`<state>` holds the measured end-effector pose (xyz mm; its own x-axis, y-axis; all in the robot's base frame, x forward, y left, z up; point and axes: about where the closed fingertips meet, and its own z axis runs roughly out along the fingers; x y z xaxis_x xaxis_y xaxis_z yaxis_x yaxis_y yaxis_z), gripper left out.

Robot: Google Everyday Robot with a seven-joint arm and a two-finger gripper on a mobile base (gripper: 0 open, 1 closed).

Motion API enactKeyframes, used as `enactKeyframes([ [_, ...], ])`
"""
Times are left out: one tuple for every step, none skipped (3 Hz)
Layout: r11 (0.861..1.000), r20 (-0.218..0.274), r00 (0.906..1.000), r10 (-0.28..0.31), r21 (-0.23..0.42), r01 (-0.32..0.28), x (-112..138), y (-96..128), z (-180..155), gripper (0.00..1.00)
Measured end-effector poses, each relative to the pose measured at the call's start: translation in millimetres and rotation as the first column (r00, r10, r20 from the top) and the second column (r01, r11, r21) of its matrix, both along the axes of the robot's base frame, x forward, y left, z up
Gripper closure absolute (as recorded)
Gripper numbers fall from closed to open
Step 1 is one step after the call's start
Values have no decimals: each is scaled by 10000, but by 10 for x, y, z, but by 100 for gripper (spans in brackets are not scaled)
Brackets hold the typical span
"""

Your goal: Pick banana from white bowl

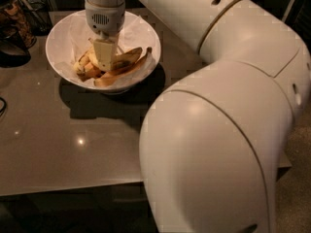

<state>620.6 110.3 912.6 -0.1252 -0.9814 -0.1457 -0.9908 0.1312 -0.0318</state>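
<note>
Dark clutter [14,25] is sitting in the upper left corner of the frame, at the far left end of the table [73,144]. Just right of it, the white bowl [57,57] is resting on the glossy grey-brown tabletop in the upper left, and it is casting a wide shadow toward the lower edge of the frame. Crinkled white paper [70,35] is lining its inside.

Fruit is lying in the bottom of the bowl. A short orange-tinted piece [83,68] is lying on the left. A banana with a dark bruise patch [125,58] is lying right of centre. Below and beside that one, the banana [127,72] is curving along the lower right wall, with its dark stem tip pointing up toward the right rim.

The gripper [103,64] is reaching straight down into the middle of the bowl, between the short piece and the two longer fruits. Its tip is sitting down among them. Whether it is gripping anything cannot be told, since its lower end is showing only as one pale block.

The white arm [218,130] is filling the right half of the frame and hiding the table there.

The table's near edge is running across the lower left. Open tabletop is stretching between that edge and the bowl.
</note>
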Motion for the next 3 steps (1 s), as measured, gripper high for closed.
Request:
enactKeyframes([
  [9978,695,9968,399,492,-434,-104,2,220,100],
  [9867,1313,9850,1122,1029,-1261,-323,-30,484,100],
  [9619,2079,9575,2000,1443,-2323,-589,-77,728,100],
])
